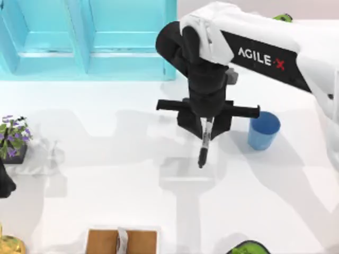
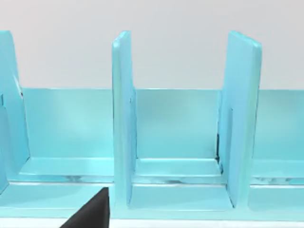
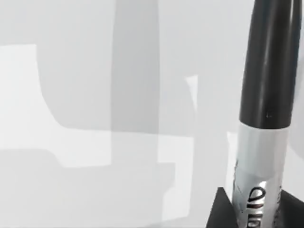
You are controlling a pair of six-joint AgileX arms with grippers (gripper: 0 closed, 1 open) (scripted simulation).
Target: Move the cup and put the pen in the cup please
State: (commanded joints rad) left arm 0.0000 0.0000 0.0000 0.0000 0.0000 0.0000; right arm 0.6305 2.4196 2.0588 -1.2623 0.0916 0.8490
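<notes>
- The right gripper [image 1: 205, 127] sits just left of the cup [image 1: 264, 130], hanging over the middle of the table [image 1: 106, 180], and it's clamped on the pen [image 1: 204, 144].
- The pen points down out of the fingers. Its top end is buried under the gripper body in the top view, so you only get the lower black part and a bit of the grey band.
- In the right wrist view the pen [image 3: 266, 109] is cut off at the frame edges. There's some lettering on the band, but I can't read it.
- The cup stands upright on the table, clear of the gripper and the pen.
- The left arm is parked way left of the cup, at the table's left edge. Only a dark bit [image 1: 5, 182] pokes in, so I can't tell how its fingers are.
- The left wrist view looks at the turquoise rack [image 2: 180, 142], which sits back-left of the cup.
</notes>
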